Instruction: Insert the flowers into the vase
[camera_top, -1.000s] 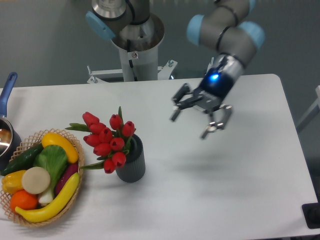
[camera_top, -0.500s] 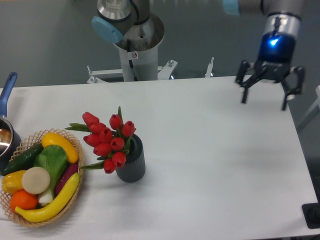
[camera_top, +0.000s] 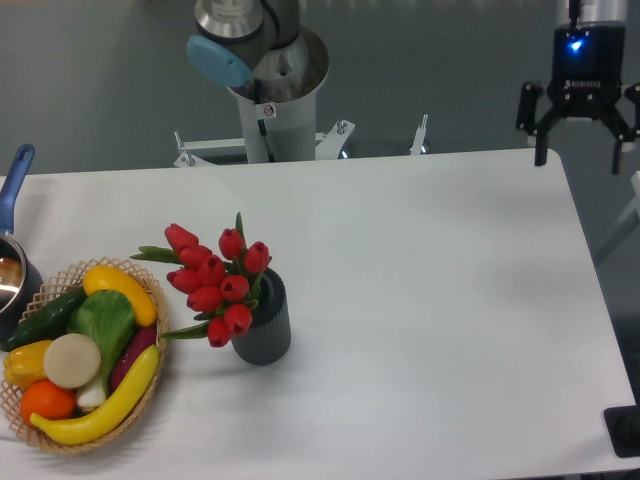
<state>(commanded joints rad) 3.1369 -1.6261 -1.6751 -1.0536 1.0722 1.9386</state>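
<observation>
Hand (camera_top: 581, 148) sits at the top right corner: arm above it cut by the top edge, right finger close to the right edge. Pan (camera_top: 12, 262) cut by the left edge, only blue handle and part of the bowl show. Flowers (camera_top: 215, 280) hide the vase (camera_top: 265, 328) mouth and the stems inside. Basket (camera_top: 150, 400) weave mostly hidden under the fruit. Bench (camera_top: 420, 320) front edge runs out the bottom. Dark object (camera_top: 625, 432) at bottom right cut off, can't identify.

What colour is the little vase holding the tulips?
Dark grey with fine vertical ribs; the vase shows in the fixed camera view.
</observation>
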